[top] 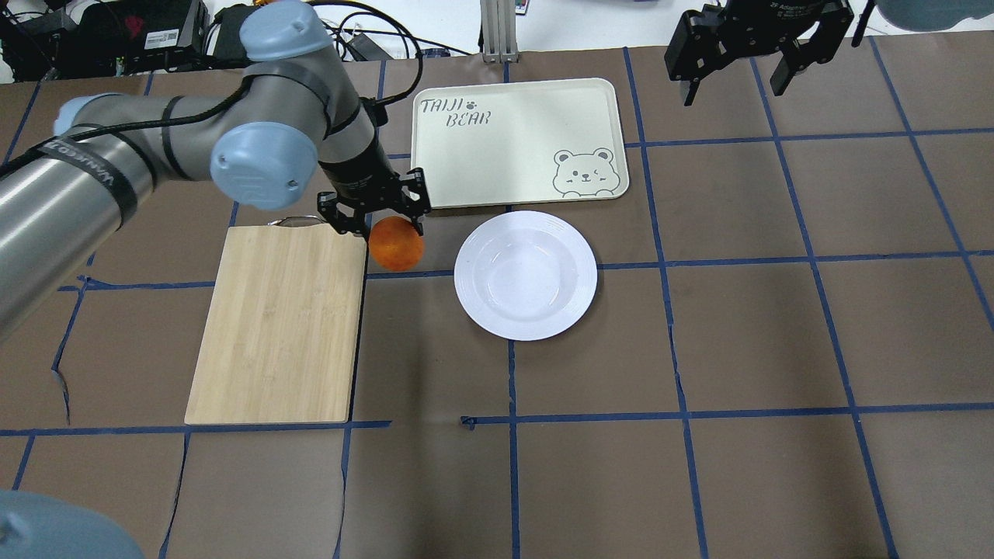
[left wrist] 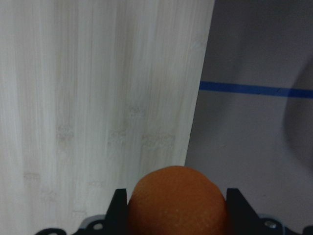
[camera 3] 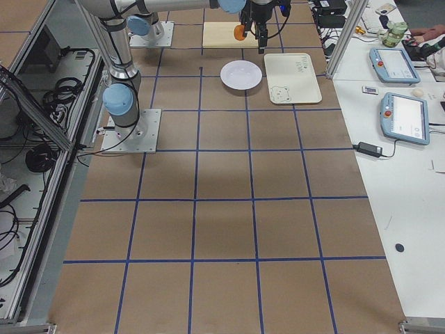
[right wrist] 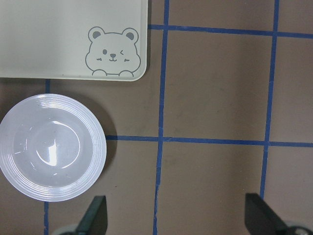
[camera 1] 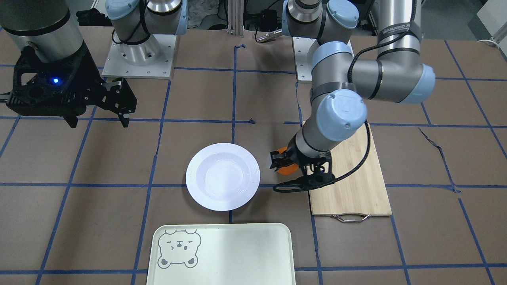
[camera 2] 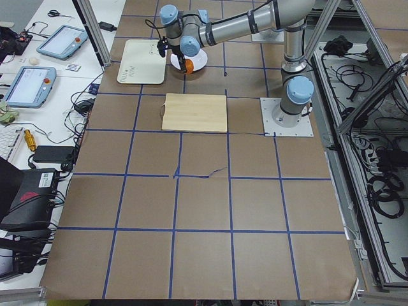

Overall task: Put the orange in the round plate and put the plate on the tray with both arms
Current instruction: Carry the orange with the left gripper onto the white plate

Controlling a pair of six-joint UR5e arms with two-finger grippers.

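Note:
My left gripper (top: 380, 225) is shut on the orange (top: 396, 244), held above the table between the bamboo board's edge and the plate. In the left wrist view the orange (left wrist: 177, 200) fills the gap between both black fingers. The white round plate (top: 526, 275) lies empty on the brown table, just right of the orange. Behind it lies the cream tray (top: 519, 142) with a bear face, nothing on it. My right gripper (top: 738, 74) hangs open high at the far right; its wrist view looks down on the plate (right wrist: 51, 147) and the tray (right wrist: 68, 36).
A bamboo cutting board (top: 281, 322) with a metal handle lies left of the orange, under my left arm. Blue tape lines cross the brown table cover. A cable loops from the left wrist over the board (camera 1: 352, 174).

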